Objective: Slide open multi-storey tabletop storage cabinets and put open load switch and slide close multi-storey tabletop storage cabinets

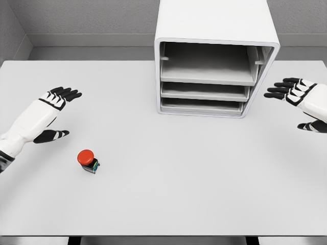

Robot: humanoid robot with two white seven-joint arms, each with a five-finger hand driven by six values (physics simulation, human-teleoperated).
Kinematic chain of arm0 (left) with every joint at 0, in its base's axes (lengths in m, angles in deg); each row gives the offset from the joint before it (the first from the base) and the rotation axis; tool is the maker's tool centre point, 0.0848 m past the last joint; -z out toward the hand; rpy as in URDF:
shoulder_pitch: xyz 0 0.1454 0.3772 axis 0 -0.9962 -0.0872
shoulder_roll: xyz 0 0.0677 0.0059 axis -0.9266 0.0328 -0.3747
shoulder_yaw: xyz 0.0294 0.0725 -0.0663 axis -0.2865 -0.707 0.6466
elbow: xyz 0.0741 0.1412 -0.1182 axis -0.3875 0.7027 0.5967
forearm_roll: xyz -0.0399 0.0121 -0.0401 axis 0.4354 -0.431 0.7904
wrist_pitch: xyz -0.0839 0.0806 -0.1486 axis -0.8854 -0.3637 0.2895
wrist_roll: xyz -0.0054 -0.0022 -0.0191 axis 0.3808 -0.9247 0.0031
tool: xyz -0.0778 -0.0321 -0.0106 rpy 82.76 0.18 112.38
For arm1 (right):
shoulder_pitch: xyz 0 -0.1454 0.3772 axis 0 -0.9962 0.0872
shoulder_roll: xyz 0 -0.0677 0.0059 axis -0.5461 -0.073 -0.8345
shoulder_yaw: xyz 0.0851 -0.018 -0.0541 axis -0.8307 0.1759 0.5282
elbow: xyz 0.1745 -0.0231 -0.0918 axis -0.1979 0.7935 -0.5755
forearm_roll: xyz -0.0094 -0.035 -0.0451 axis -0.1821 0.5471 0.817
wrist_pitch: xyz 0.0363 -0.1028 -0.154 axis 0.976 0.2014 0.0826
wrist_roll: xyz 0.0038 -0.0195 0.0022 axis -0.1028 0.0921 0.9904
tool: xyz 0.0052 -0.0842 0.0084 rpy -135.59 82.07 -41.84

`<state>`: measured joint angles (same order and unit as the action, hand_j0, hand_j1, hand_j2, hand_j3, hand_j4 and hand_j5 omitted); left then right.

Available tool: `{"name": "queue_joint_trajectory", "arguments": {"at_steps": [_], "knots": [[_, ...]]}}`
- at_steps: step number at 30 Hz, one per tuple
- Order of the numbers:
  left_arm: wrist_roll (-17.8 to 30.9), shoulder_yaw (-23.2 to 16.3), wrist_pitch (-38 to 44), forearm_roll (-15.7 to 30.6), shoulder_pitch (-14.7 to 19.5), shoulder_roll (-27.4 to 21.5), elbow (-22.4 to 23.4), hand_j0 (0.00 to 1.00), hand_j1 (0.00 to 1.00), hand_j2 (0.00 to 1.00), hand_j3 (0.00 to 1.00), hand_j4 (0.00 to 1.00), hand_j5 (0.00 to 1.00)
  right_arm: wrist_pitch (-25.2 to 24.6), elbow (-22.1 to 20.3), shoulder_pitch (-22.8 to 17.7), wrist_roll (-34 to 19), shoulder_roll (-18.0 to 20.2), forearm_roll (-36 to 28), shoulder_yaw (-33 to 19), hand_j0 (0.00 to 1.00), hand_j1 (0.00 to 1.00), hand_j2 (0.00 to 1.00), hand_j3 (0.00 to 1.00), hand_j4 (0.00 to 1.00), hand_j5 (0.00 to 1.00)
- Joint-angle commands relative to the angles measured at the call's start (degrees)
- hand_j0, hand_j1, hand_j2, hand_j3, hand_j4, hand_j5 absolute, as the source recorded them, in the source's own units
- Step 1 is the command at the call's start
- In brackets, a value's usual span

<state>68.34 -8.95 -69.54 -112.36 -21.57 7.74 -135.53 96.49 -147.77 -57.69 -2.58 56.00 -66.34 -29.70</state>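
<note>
A white multi-storey storage cabinet [217, 56] stands at the back of the table, right of the middle, its front facing me with three grey drawers stacked inside. The load switch [88, 160], a small dark block with a red round button on top, sits on the table at the front left. My left hand [57, 109] hovers above and left of the switch, fingers spread and holding nothing. My right hand [294, 99] hangs open just right of the cabinet, level with its lower drawers, not touching it.
The white table [179, 189] runs wide, with its front edge near the bottom of the view. Grey walls close off the back and the left side.
</note>
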Motion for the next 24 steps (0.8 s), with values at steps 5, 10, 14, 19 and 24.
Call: {"name": "queue_joint_trajectory", "arguments": {"at_steps": [5,10,14,19,24], "knots": [[0.40,-0.08,0.01,0.10,-0.09,-0.39,-0.05,1.00,1.00,1.00,1.00,1.00,1.00,-0.05,-0.01,-0.09,-0.32,0.30,-0.48,0.13,1.00,1.00,1.00,1.00,1.00,1.00],[24.21,6.33,0.01,9.14,-0.26,-0.48,1.00,1.00,1.00,1.00,1.00,1.00,1.00,-0.05,-0.54,-2.11,-0.41,1.00,1.28,0.13,1.00,1.00,1.00,1.00,1.00,1.00],[32.59,9.94,0.01,12.22,-0.26,-0.48,0.74,1.00,1.00,1.00,1.00,1.00,1.00,-0.05,-0.45,0.00,-0.32,0.39,1.37,-0.40,1.00,1.00,1.00,1.00,1.00,1.00],[32.59,13.98,0.01,14.07,-0.35,-0.40,-3.48,1.00,1.00,1.00,1.00,1.00,1.00,-0.05,-0.63,0.44,-0.32,-0.06,0.84,-0.58,1.00,1.00,1.00,1.00,1.00,1.00],[32.59,16.09,0.01,13.98,-1.58,-0.48,-8.93,1.00,1.00,1.00,1.00,1.00,1.00,-0.05,-0.36,0.18,-0.41,-2.25,1.19,-0.40,0.78,0.78,0.78,0.78,0.78,0.78]]}}
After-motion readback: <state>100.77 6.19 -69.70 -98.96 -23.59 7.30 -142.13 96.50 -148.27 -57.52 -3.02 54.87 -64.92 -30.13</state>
